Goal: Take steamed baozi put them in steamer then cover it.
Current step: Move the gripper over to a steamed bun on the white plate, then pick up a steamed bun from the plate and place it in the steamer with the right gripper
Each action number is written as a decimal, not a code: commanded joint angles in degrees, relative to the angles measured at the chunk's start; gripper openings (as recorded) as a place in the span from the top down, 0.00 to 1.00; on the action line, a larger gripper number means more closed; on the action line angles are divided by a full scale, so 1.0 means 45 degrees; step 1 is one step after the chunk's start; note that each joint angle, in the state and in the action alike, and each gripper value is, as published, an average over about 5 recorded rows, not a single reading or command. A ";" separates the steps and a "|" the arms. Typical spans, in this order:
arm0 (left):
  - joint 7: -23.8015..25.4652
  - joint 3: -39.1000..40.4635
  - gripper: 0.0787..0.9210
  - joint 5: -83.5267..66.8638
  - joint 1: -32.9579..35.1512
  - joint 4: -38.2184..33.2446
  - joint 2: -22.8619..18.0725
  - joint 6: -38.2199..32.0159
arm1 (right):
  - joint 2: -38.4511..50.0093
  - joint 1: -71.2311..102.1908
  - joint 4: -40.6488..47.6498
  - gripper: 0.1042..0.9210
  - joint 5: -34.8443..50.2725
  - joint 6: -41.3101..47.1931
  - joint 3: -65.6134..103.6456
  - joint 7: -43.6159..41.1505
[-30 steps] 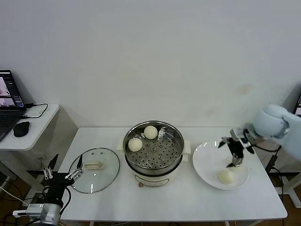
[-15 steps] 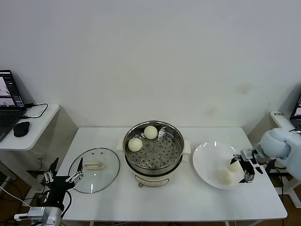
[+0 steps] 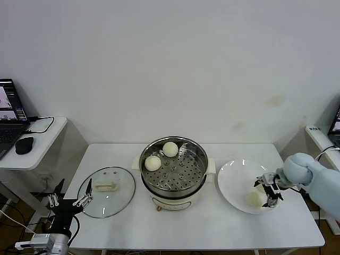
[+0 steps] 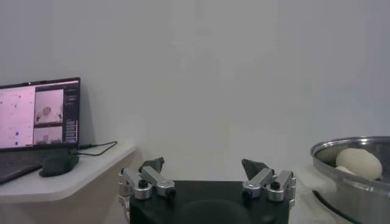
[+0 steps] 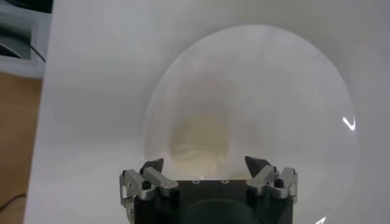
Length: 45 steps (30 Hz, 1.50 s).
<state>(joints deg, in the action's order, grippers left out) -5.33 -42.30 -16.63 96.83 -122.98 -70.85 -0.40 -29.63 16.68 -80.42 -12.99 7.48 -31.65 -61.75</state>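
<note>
Steamed baozi (image 3: 255,198) on plate (image 3: 234,183), right gripper (image 3: 269,189) spread beside it

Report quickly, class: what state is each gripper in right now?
Left gripper: open, holding nothing, parked by the glass cover.
Right gripper: open around a baozi on the plate, not gripping it.

Plain white wall (image 3: 170,64); white table (image 3: 212,223); side desk (image 3: 40,146) left.

The right gripper (image 3: 270,194) reaches in low from the right edge, jaws spread wide (nothing between them), wrist angled downward. The left gripper (image 3: 69,201) hangs parked at the lower left, its fingers (image 4: 151,165) also open.
</note>
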 commanded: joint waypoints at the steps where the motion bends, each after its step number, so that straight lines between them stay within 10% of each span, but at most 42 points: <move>1: 0.0004 0.0014 0.12 -0.0011 -0.0046 0.0088 -0.0016 -0.0002 | -0.0600 0.0344 0.0454 0.12 -0.0274 0.0076 0.0139 0.0251; 27: -0.0001 0.0033 0.12 -0.0027 -0.0093 0.0143 0.0015 -0.0016 | -0.0164 -0.0779 0.0280 0.41 0.0364 0.0380 -0.0294 0.0001; 45: -0.0004 0.0030 0.12 -0.0106 -0.0041 -0.0298 0.0067 -0.0015 | -0.1354 -1.1236 -0.0431 0.40 0.4981 0.1198 -0.5996 -0.0339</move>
<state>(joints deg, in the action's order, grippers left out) -5.34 -42.02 -17.06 96.45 -123.59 -70.52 -0.47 -30.62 -8.96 -81.38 -0.60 11.95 -44.95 -63.39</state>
